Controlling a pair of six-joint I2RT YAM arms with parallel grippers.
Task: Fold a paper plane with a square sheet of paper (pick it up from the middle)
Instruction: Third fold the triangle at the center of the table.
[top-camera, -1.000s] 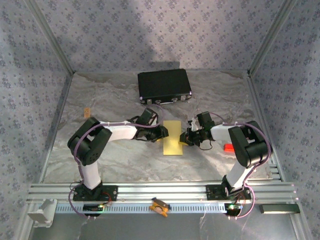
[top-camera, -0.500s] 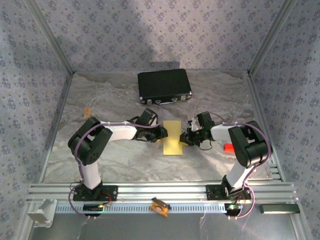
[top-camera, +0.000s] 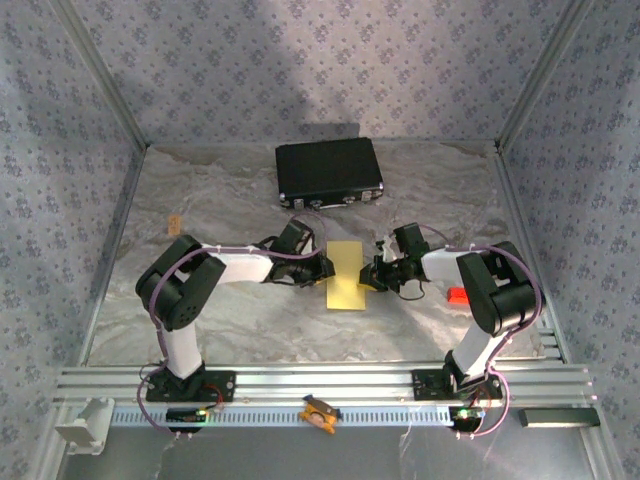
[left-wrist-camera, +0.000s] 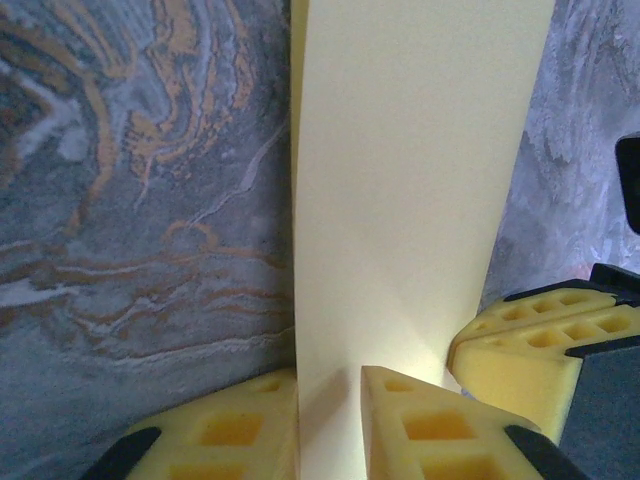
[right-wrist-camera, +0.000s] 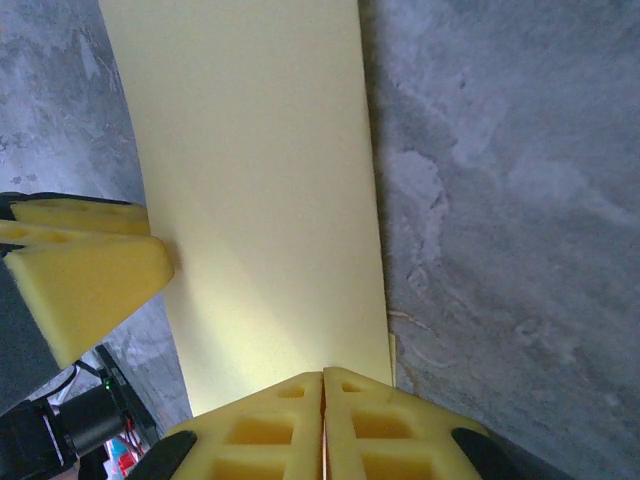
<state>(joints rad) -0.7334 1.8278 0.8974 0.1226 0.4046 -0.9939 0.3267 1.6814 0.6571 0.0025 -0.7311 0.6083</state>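
Observation:
The square sheet of paper (top-camera: 347, 275) is yellow and lies on the table as a narrow upright rectangle between my two grippers. My left gripper (top-camera: 325, 268) (left-wrist-camera: 330, 430) is at the sheet's left edge. Its jaws stand a narrow gap apart, and the paper's edge strip shows in that gap. My right gripper (top-camera: 371, 276) (right-wrist-camera: 322, 385) is at the sheet's right edge. Its fingertips are pressed together and sit on top of the paper (right-wrist-camera: 260, 180). One right finger (left-wrist-camera: 540, 340) shows across the paper (left-wrist-camera: 400, 180) in the left wrist view.
A black case (top-camera: 329, 172) lies at the back of the marbled table (top-camera: 230, 320). A small red-orange object (top-camera: 456, 295) sits inside the bend of the right arm. An orange clip (top-camera: 318, 412) rests on the front rail. Patterned walls close in on three sides.
The left gripper's jaws have narrowed around the paper's left edge. Both arms and the paper have stayed almost where they were.

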